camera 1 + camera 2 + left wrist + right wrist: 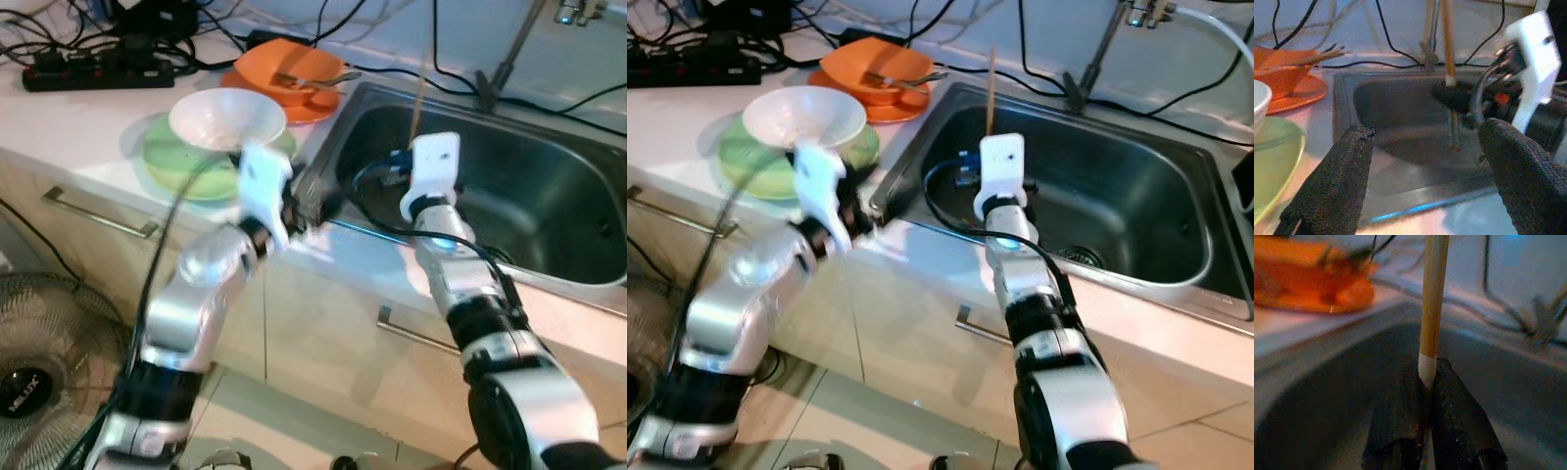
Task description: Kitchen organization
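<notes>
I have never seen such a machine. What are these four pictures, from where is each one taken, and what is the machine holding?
This is a humanoid robot with two silver arms at a kitchen counter. The two wide pictures come from its head, looking down. The other two come from small cameras on its wrists, looking along the black fingers.

On the counter stand a white bowl on a green plate, and an orange bowl on an orange plate with utensils in it. Beside them is a steel sink.

The right gripper is shut on a wooden stick, holding it upright over the sink. The left gripper is open near the sink's edge, holding nothing.
</notes>
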Controlling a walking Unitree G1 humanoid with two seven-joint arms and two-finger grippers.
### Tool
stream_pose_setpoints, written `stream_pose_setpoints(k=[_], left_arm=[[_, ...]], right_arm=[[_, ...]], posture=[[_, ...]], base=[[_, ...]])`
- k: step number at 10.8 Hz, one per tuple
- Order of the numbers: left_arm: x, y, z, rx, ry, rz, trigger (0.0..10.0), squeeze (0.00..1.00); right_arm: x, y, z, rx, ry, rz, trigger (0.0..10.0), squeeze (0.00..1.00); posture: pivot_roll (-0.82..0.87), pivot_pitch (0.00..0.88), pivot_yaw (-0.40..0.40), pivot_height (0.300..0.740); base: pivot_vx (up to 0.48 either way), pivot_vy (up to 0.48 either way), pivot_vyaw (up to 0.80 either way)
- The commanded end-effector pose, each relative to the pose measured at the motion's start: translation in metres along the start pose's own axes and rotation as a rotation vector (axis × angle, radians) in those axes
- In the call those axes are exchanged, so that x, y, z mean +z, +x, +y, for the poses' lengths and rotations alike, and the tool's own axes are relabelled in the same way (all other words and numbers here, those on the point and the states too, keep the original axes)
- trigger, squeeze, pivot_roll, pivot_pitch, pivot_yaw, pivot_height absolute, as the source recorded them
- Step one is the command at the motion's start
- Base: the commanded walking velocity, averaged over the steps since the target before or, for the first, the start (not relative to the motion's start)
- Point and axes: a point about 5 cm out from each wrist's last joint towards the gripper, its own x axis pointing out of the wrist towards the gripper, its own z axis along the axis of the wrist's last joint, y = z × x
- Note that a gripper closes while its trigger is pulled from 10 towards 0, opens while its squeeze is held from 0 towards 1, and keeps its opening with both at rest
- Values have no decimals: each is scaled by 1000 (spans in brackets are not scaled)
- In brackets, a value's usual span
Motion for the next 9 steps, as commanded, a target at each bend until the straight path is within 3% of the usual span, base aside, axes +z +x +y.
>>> stream_pose_setpoints(k=[1,4,7,9], left_arm=[[4,-2,-8,-37,30,-3,10000,0],[0,-10,-18,-57,65,21,10000,0],[-3,-14,-21,-65,64,49,10000,0],[-15,-17,-26,-106,86,121,10000,0]], right_arm=[[-5,2,-7,-22,7,36,10000,0],[-29,0,-21,-62,18,166,10000,0],[-37,-3,-21,-64,37,206,10000,0],[-41,-3,-24,-76,66,230,10000,0]], posture=[[-16,82,-123,740],[17,94,-143,740],[20,97,-144,740],[19,97,-143,740]], base=[[0,0,0],[0,0,0],[0,0,0],[0,0,0]])
